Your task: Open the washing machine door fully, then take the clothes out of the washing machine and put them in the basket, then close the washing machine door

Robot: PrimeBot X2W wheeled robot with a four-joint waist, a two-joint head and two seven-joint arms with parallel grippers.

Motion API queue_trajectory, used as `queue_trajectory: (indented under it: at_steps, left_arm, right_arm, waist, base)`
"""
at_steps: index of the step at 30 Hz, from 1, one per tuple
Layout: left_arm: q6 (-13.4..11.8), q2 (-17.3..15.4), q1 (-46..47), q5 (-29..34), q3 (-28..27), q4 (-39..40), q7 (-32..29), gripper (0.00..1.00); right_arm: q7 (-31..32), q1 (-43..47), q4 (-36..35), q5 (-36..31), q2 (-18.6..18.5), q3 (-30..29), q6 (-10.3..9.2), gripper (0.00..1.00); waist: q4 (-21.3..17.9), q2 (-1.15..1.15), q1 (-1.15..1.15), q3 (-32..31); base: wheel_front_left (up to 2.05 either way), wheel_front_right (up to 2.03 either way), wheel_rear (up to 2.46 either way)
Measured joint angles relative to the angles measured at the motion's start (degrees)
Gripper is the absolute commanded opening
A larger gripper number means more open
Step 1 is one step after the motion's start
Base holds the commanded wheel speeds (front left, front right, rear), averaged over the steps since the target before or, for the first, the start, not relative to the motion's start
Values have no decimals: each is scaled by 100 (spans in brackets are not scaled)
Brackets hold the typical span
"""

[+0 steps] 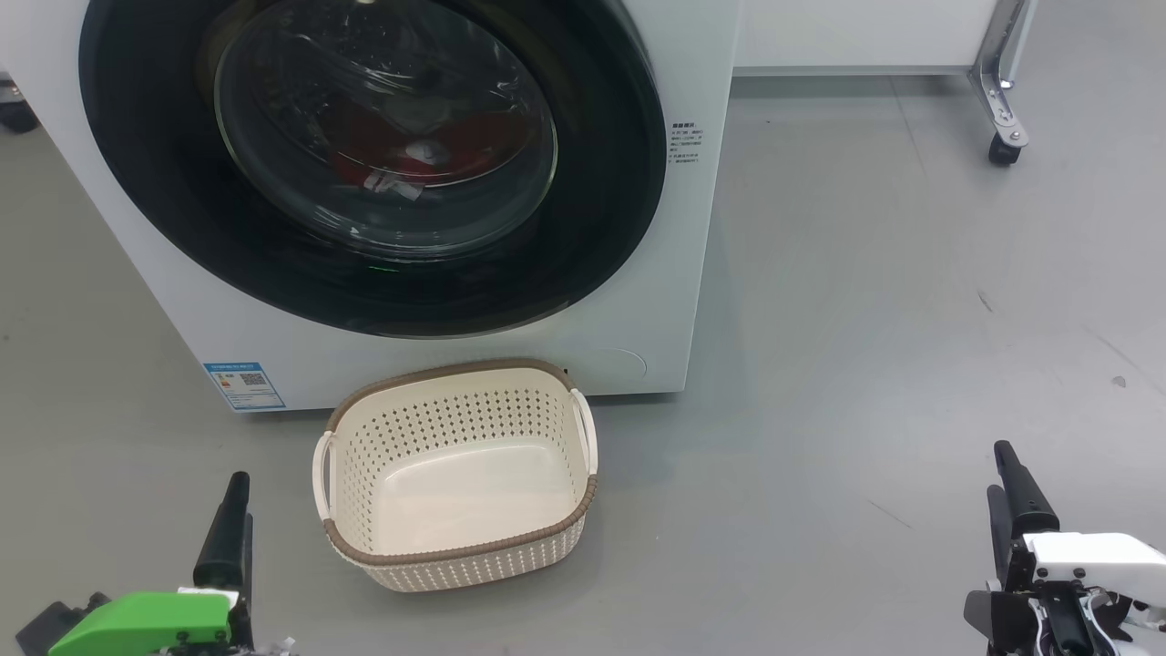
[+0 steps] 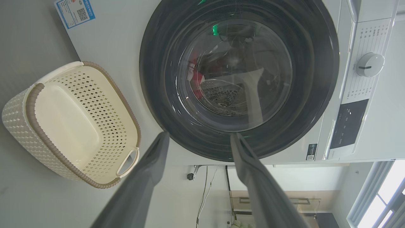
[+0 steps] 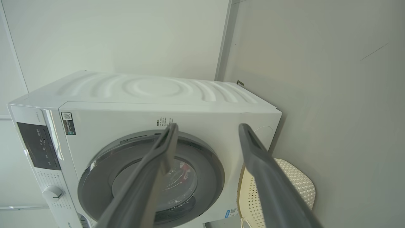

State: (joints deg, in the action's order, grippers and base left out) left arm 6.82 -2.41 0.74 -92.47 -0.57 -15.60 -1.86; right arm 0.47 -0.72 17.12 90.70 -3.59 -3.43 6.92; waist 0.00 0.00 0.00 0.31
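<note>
The washing machine (image 1: pixel 701 228) is white and stands at the top of the head view. The washing machine door (image 1: pixel 364 155) is shut, its black frame flat against the front. Through its glass I see the red clothes (image 1: pixel 455 137) inside the drum. The cream basket (image 1: pixel 455 474) sits empty on the floor right in front of the machine. My left gripper (image 1: pixel 235 510) hangs low to the basket's left and my right gripper (image 1: pixel 1000 469) far to its right. Both are open and hold nothing. My left gripper (image 2: pixel 200 136) points at the door (image 2: pixel 240 79), and my right gripper (image 3: pixel 208 126) points at the machine's front.
A blue sticker (image 1: pixel 244 385) marks the machine's lower left corner. The control panel with a round dial (image 2: pixel 368 65) lies above the door. A metal frame leg on a caster (image 1: pixel 1002 137) stands at the back right. Grey floor (image 1: pixel 865 364) spreads to the machine's right.
</note>
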Motion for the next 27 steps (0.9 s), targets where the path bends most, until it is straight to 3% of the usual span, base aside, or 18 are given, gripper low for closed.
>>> queue_trajectory:
  at_steps: [16, 27]
  left_arm:
    - [1, -403, 81, 1459, 464, 164, 390, 100]
    - [-172, -600, 179, 2764, 842, 231, 606, 100]
  right_arm:
    - [-313, -128, -41, -1434, -385, 426, -3, 100]
    - [-506, -221, -76, -2691, -597, 791, -207, 100]
  waist:
    - [9, 0, 0, 6]
    - [17, 0, 0, -8]
  base:
    - [0, 0, 0]
    - [0, 0, 0]
